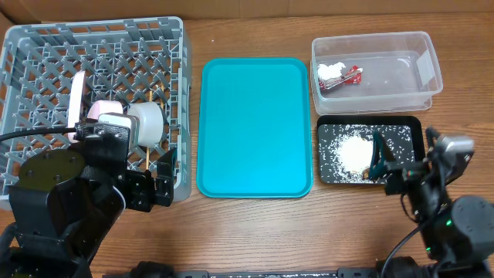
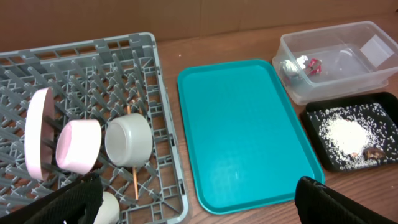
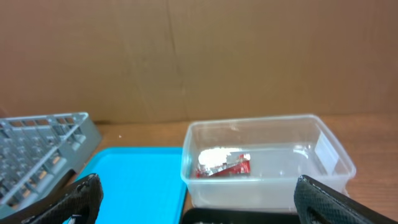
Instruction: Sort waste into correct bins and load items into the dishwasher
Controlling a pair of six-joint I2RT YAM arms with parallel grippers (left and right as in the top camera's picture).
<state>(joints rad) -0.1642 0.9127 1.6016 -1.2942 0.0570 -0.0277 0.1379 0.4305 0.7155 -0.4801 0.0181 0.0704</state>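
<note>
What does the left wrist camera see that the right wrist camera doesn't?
Only the left wrist view shows the dishes in the grey rack: the white plate, pink bowl, white bowl and a chopstick, plus the rice in the black tray. The right wrist view adds only a big brown wall, a thin strip in the left. Both show the teal tray, the clear tub with the red wrapper, and some grey rack.

You are working at what is looking like a staged lab bench: a bare wooden tabletop (image 1: 247,232) is carrying a grey dish rack (image 1: 46,46) at upper left, and plain cardboard (image 3: 186,56) is walling the back.
</note>
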